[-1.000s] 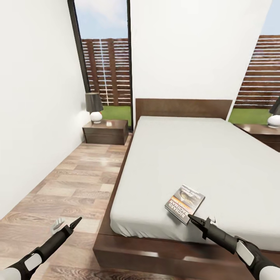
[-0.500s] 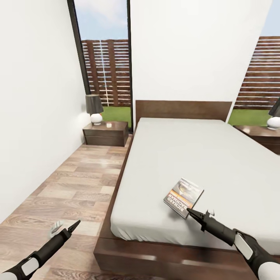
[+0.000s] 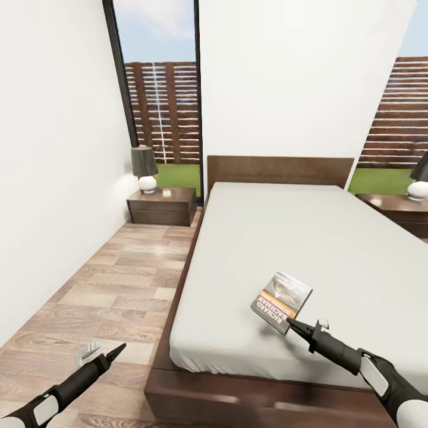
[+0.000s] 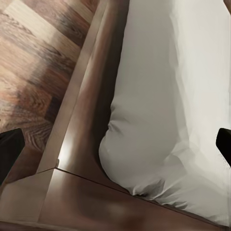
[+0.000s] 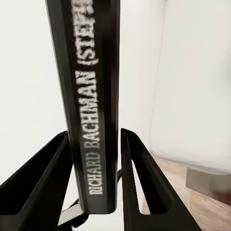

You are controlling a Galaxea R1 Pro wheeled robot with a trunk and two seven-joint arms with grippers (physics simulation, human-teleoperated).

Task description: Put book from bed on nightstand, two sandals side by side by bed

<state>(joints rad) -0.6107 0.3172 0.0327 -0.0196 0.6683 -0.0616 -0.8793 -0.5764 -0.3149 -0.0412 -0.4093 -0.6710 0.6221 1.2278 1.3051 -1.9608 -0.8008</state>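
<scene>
Reading "RICHARD BACHMAN": book [image 5: 89, 96] spine

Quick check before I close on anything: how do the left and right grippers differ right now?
The right gripper holds the near corner of the book just above the bed, its fingers on either side of the spine; the left gripper hangs over the floor beside the bed frame with nothing between its fingers. The left jaws stand wide open; the right are narrowed around the book, clamped on it. Both point forward, low.
</scene>
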